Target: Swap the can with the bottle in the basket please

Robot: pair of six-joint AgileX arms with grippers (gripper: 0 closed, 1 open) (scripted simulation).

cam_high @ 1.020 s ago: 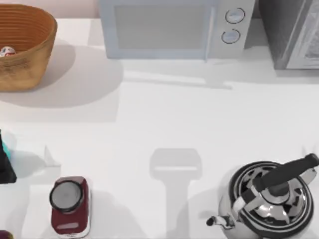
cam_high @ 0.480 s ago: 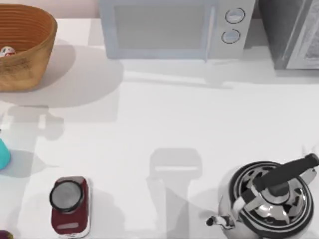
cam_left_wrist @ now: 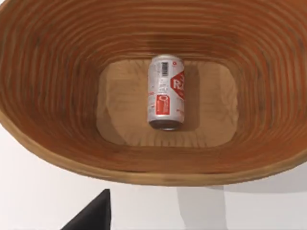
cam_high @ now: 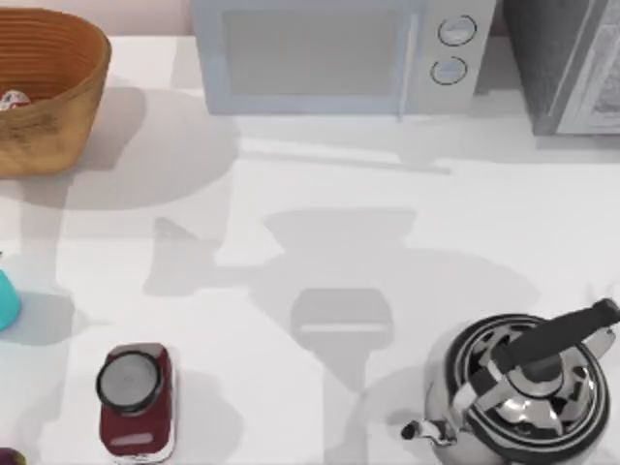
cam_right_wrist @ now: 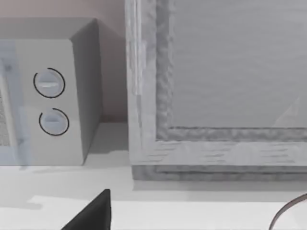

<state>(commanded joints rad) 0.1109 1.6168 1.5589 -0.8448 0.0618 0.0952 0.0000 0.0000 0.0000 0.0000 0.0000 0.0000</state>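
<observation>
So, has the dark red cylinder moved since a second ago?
No. The dark red cylinder sits at the same spot, the same gap left of the kettle.

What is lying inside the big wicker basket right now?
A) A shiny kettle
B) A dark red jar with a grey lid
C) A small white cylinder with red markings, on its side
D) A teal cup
C: the left wrist view looks down into the basket and shows the can, a small white cylinder with red markings, lying on its side on the basket's floor.
</observation>
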